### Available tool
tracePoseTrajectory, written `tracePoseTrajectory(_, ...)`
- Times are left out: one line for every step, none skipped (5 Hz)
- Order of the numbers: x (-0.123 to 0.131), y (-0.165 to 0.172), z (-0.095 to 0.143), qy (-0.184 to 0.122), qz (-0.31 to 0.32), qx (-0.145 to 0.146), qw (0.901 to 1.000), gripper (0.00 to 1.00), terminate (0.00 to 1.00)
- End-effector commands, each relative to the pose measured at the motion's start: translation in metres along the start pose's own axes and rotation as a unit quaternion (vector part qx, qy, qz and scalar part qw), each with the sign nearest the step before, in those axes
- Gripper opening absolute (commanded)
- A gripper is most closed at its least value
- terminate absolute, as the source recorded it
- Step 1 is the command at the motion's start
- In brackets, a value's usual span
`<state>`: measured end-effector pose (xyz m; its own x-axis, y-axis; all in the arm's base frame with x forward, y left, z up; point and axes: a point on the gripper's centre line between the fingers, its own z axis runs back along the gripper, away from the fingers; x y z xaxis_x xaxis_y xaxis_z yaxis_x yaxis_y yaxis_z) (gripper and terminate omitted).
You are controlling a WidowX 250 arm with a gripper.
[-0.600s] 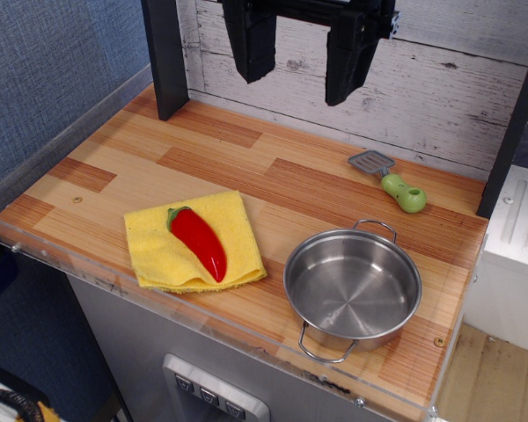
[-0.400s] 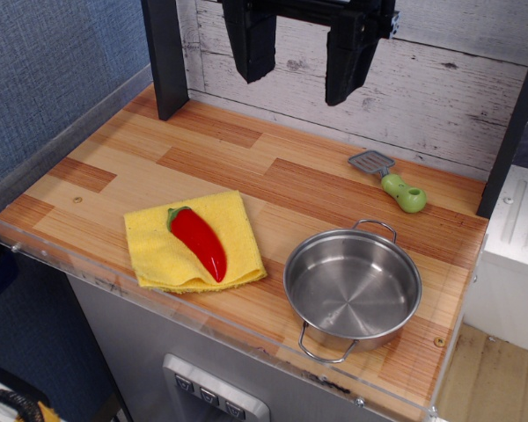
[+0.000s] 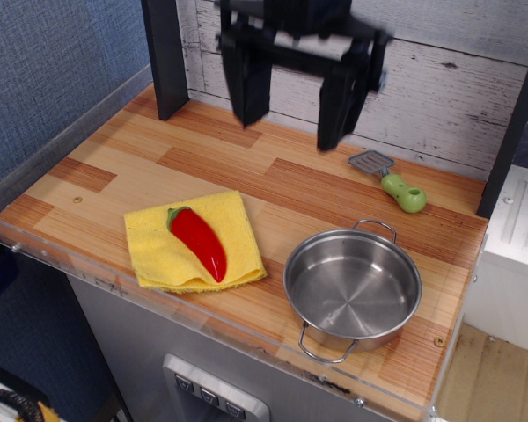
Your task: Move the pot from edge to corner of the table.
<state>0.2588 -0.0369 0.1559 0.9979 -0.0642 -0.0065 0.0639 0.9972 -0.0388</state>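
The shiny steel pot [image 3: 353, 286] with two wire loop handles stands upright and empty near the front right of the wooden table [image 3: 273, 180], close to the front acrylic rim. My black gripper [image 3: 292, 132] hangs open and empty above the back middle of the table, well behind and to the left of the pot. Its two fingers are blurred by motion.
A yellow cloth [image 3: 192, 242] with a red pepper [image 3: 199, 243] on it lies at the front left. A spatula with a green handle [image 3: 390, 180] lies at the back right. A black post [image 3: 165, 57] stands at the back left, another at the right edge.
My gripper has dropped lower toward the table, staying open. The pot, cloth, pepper and spatula have not moved.
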Motion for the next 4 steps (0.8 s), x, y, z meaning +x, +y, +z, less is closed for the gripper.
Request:
tracePoseTrajectory(-0.006, -0.007, -0.023, -0.058, -0.038, 0.003, 0.9976, 1.0, 0.0)
tracePoseTrajectory(-0.007, -0.007, -0.04, -0.061, -0.039, -0.007, 0.9974, 1.0, 0.0)
tracePoseTrajectory(-0.006, -0.003, -0.065, -0.047, -0.038, -0.006, 0.9982, 1.0, 0.0)
tracePoseTrajectory(0.01, -0.012, -0.085, -0.036, -0.032, -0.006, 0.9988, 1.0, 0.0)
